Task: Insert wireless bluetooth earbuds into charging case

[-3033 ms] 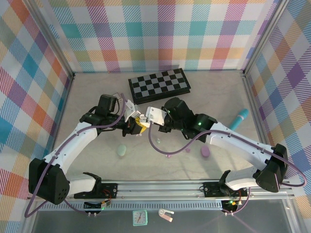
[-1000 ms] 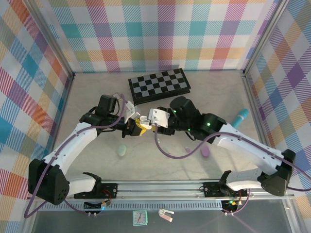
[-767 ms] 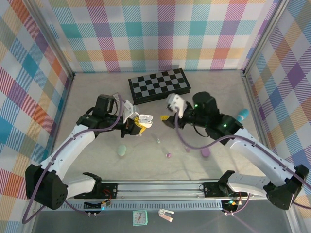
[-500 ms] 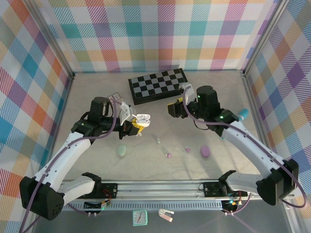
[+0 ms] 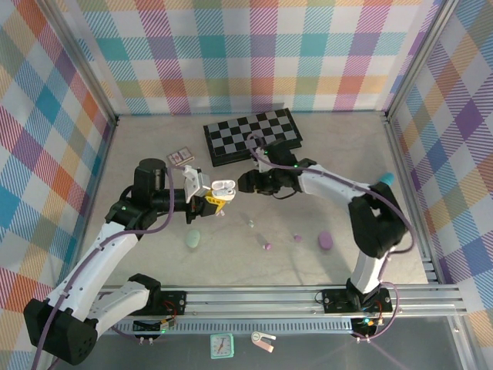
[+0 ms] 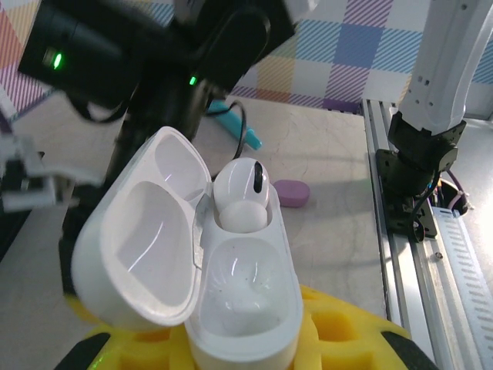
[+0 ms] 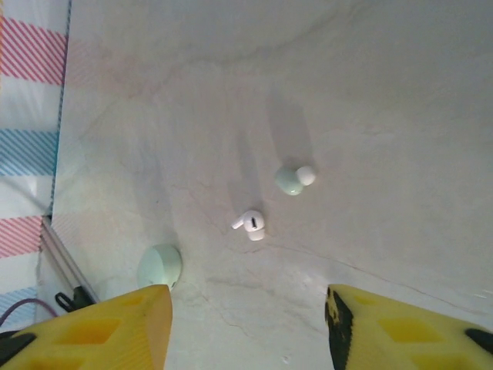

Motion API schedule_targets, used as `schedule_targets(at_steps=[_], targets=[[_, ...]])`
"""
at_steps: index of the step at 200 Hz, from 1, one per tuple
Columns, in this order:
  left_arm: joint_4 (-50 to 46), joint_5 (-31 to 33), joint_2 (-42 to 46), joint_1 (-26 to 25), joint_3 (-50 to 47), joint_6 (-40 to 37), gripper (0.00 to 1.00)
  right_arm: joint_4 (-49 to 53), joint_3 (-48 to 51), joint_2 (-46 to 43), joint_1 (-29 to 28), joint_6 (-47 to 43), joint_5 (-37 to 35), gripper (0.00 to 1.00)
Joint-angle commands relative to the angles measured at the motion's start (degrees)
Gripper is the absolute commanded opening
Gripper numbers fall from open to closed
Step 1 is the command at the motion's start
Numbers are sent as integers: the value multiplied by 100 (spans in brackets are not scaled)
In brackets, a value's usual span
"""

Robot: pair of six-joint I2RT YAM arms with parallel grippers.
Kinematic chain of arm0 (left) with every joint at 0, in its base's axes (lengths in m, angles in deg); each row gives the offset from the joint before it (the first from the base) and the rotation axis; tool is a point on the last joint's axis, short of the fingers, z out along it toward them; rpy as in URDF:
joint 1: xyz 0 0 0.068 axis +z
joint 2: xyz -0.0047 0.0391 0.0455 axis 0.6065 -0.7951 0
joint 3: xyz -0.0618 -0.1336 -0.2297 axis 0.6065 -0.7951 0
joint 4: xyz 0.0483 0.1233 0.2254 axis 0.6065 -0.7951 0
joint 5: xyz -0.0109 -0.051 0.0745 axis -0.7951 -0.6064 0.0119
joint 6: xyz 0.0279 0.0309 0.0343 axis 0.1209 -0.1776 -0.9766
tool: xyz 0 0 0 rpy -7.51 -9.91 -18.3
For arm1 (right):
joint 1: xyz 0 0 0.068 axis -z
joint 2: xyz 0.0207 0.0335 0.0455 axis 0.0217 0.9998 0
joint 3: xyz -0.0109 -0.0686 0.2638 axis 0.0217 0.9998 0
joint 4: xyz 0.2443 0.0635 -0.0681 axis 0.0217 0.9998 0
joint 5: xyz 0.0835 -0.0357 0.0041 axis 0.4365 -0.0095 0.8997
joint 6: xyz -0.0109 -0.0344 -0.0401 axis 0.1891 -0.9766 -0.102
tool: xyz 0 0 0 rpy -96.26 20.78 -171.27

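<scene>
My left gripper (image 5: 209, 199) is shut on the base of an open white charging case (image 5: 224, 186), which it holds off the table with the lid (image 6: 146, 254) tipped back. One white earbud (image 6: 240, 193) sits in the far socket; the near socket (image 6: 245, 293) is empty. Just right of the case, my right gripper (image 5: 246, 183) is open and holds nothing, its yellow fingers (image 7: 92, 327) spread above the table. Below it lie a white earbud (image 7: 250, 224), a mint earbud (image 7: 293, 179) and a mint case (image 7: 159, 265). Two lilac earbuds (image 5: 267, 247) rest further right.
A folded chessboard (image 5: 252, 135) lies at the back. A lilac case (image 5: 326, 241) sits right of centre, the mint case (image 5: 192, 240) left of centre. A teal object (image 5: 383, 183) leans near the right wall. A small card (image 5: 179, 157) lies at the back left.
My right gripper let go at the white case, swung away to the back right, then came back beside it, open. The left arm drew the case slightly left.
</scene>
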Motion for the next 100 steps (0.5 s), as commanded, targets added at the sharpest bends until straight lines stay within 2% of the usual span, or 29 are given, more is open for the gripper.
schedule_targets(at_steps=[1, 27, 57, 100], targets=[[213, -200, 92, -8, -93, -4, 8, -166, -271, 451, -221, 510, 398, 52], [239, -213, 95, -8, -118, -9, 8, 35, -669, 985, -469, 514, 163, 46], [243, -274, 43, 1, -133, -23, 8, 368, -1089, 1475, -706, 376, -100, 44], [239, -368, 4, 45, -166, -21, 8, 584, -1398, 1838, -741, 288, -138, 41]])
